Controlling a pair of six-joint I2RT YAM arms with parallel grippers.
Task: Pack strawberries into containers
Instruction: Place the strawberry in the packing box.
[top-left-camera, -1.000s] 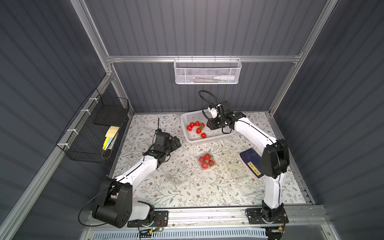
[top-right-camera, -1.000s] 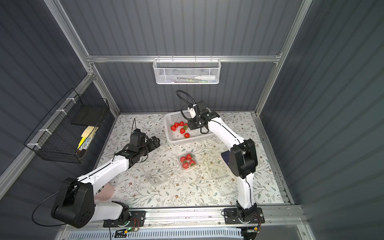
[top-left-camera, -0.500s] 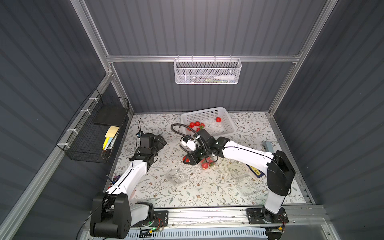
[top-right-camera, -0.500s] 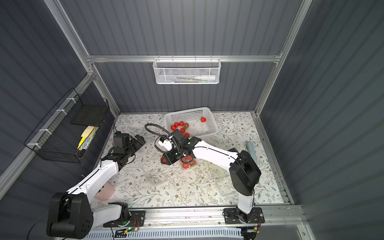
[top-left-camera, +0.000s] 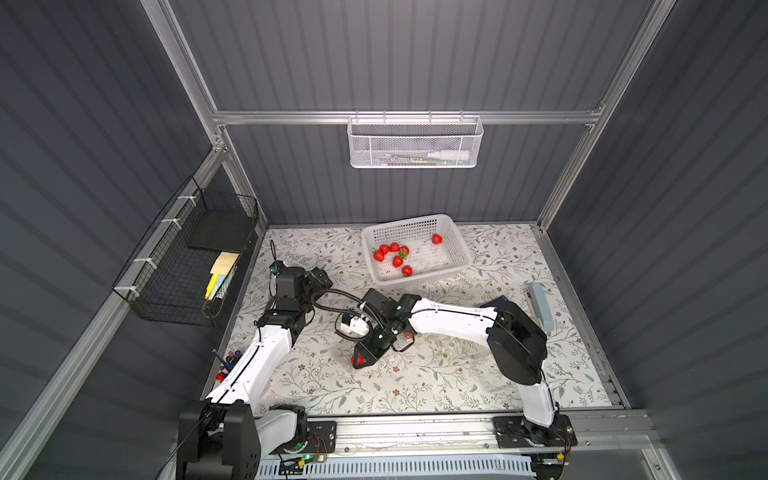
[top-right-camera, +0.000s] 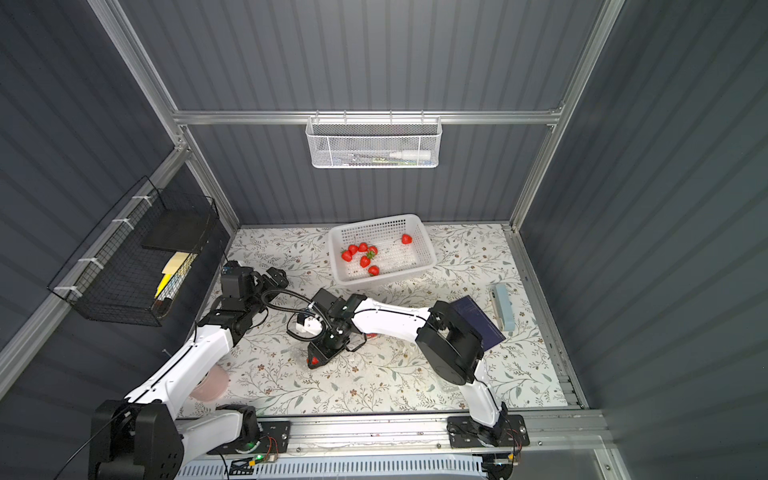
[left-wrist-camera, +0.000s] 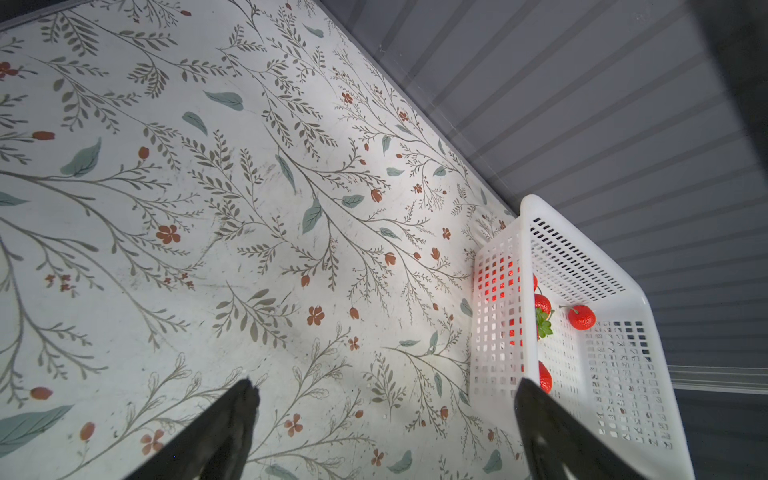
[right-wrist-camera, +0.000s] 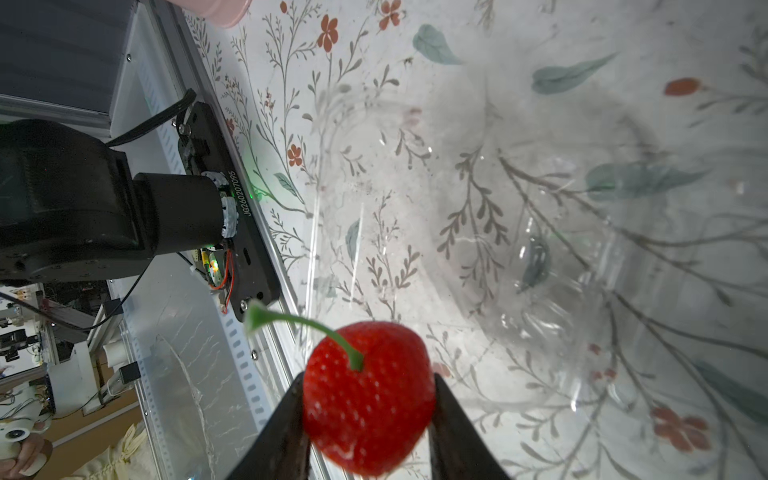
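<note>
Right wrist view: right gripper pinches a strawberry above a clear container. A second ago it was reaching into the white basket, where seven strawberries remain. Left gripper gapes wide, empty, drawn back leftward.

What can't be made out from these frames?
- Under the right forearm: both top views show only a red sliver; the arm covers the rest.
- Clear container, right wrist view: blurred, edges unclear; can't tell if the held strawberry is over it.
- Strawberries in the basket, left wrist view: its wall hides several.
- Pink object, a top view: left arm covers most.
</note>
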